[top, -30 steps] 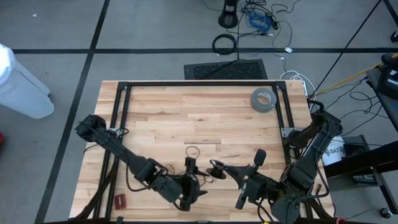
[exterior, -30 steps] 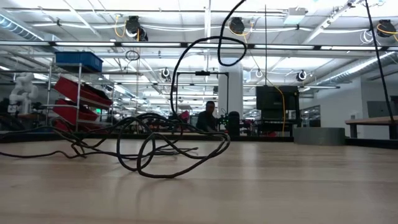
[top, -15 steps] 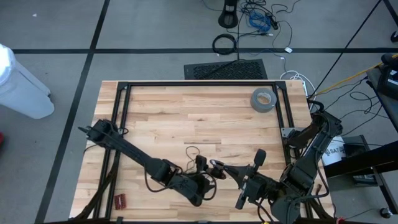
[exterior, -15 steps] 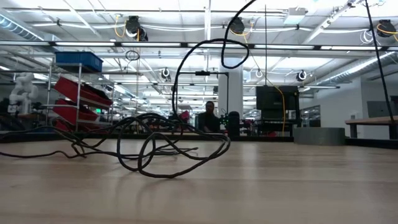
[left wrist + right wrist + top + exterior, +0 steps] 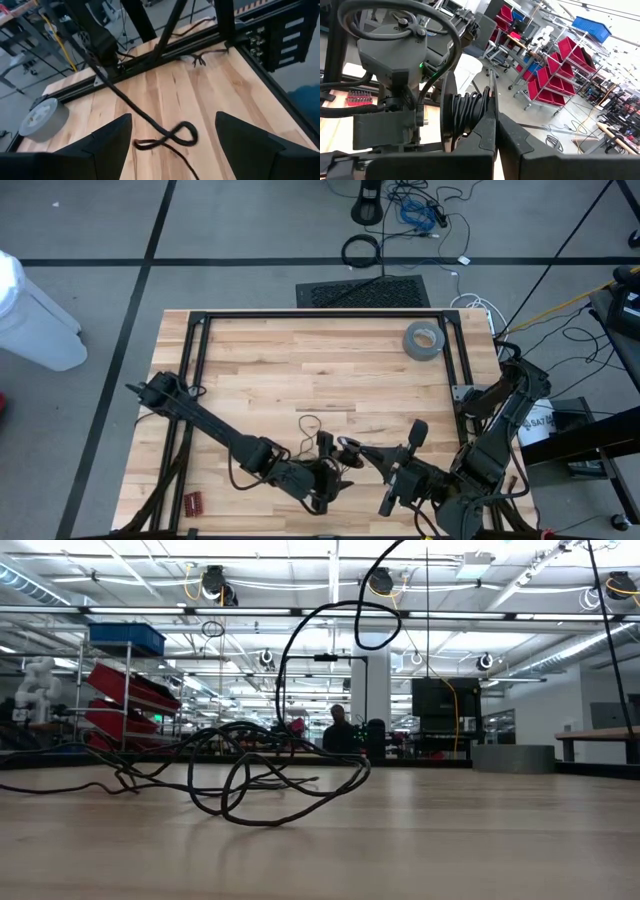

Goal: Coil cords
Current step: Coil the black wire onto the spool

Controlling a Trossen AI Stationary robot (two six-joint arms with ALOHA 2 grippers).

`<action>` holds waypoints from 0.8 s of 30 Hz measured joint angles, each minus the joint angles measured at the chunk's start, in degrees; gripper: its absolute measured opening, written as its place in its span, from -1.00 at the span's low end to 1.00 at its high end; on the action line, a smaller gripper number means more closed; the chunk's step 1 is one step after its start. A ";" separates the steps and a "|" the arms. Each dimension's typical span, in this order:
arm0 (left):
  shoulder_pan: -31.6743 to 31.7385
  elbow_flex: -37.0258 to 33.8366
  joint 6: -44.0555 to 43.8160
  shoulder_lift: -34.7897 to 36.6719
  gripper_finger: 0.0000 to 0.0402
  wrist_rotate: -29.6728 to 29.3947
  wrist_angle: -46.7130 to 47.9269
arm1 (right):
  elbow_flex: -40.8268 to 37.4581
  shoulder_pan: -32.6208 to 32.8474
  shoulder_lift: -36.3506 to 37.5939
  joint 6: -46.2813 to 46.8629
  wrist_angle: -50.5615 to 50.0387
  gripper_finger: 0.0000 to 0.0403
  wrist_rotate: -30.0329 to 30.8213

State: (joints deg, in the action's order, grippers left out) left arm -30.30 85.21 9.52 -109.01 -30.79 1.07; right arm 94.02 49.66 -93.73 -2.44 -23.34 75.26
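Cords, one long thin black wire, lie loose on the light wooden counter near its front edge in the high view, just beyond both claws. The left claw hangs spread and empty beside the right claw; a grey tape roll sits well apart.

Low view: the wire sprawls in tangled loops, one strand rising off the counter.

Left wrist view: spread fingers flank a small loop.

Right wrist view: clenched fingers grip the rim of a black spool wound with several turns. Coiling looks begun; most remains.
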 joint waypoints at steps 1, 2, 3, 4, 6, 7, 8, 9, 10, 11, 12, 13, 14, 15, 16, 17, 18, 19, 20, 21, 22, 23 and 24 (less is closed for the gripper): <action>-0.06 0.00 0.00 0.00 0.45 -0.25 -0.17 | 0.00 0.01 0.00 0.00 -0.02 -1.00 0.00; -0.09 0.00 0.02 0.00 0.44 -0.38 -0.18 | 0.00 -0.01 0.00 0.00 -0.02 -1.00 0.00; -0.13 0.00 0.02 0.00 0.43 -0.49 -0.06 | 0.00 0.00 0.00 -0.04 -0.01 -1.00 0.00; -0.15 0.00 0.10 0.00 0.40 -0.54 0.07 | 0.00 0.00 0.00 -0.16 -0.01 -1.00 0.00; -0.20 0.00 0.36 0.00 0.34 -0.57 0.09 | 0.00 0.01 0.00 -0.17 -0.02 -1.00 0.00; -0.20 0.00 0.39 0.00 0.29 -0.75 0.08 | 0.00 0.01 0.00 -0.17 -0.02 -1.00 0.00; -0.20 0.00 0.45 0.00 0.24 -0.92 0.08 | 0.00 0.01 0.00 -0.17 0.00 -1.00 0.00; -0.20 0.00 0.67 0.03 0.19 -1.00 0.08 | 0.00 0.01 0.00 -0.17 0.00 -1.00 0.00; -0.20 0.00 1.41 0.21 0.14 -1.02 0.29 | 0.00 0.01 0.00 -0.17 -0.01 -1.00 0.00; -0.20 0.00 1.57 0.32 0.09 -1.02 0.55 | 0.00 0.01 0.00 -0.17 -0.02 -1.00 0.00; -0.20 0.02 1.57 0.38 0.04 -1.09 0.61 | 0.00 0.01 0.00 -0.17 -0.01 -1.00 0.00; -0.20 0.06 1.57 0.44 -0.01 -1.18 0.79 | 0.00 0.09 0.00 -0.17 0.00 -1.00 0.01; -0.20 0.07 1.59 0.55 -0.05 -1.20 1.00 | 0.00 0.21 0.00 -0.17 0.00 -1.00 0.05; -0.20 0.07 1.61 0.78 -0.09 -1.20 1.49 | 0.00 0.28 0.00 -0.20 0.00 -1.00 0.24; -0.20 0.07 1.55 0.89 -0.13 -1.17 1.60 | -0.02 0.30 0.00 -0.22 -0.02 -1.00 0.65; -0.20 0.07 1.52 1.03 -0.17 -1.18 1.49 | -0.02 0.50 0.00 -0.24 -0.06 -1.00 1.08; -0.23 0.07 1.53 1.31 -0.21 -1.17 1.75 | -0.02 0.74 0.03 -0.24 -0.06 -1.00 1.32; -0.33 0.07 1.51 1.53 -0.24 -1.17 2.09 | -0.02 0.90 0.13 -0.24 -0.04 -1.00 1.37; -0.37 0.07 1.44 1.70 -0.27 -1.19 2.35 | -0.02 1.07 0.24 -0.24 -0.04 -1.00 1.39; -0.47 0.07 1.46 1.75 -0.30 -1.19 2.46 | -0.02 1.21 0.32 -0.24 -0.03 -1.00 1.42; -0.54 0.07 1.46 1.75 -0.33 -1.18 2.46 | -0.02 1.39 0.38 -0.22 -0.03 -1.00 1.44; -0.59 0.07 1.48 1.75 -0.35 -1.18 2.52 | -0.02 1.54 0.39 -0.22 -0.02 -1.00 1.59; -0.59 0.07 1.49 1.75 -0.37 -1.17 2.57 | -0.02 1.61 0.39 -0.22 -0.02 -1.00 1.75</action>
State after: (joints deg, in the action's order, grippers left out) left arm -30.89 85.27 11.01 -107.26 -31.97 3.64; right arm 94.00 51.27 -93.34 -2.66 -23.35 77.01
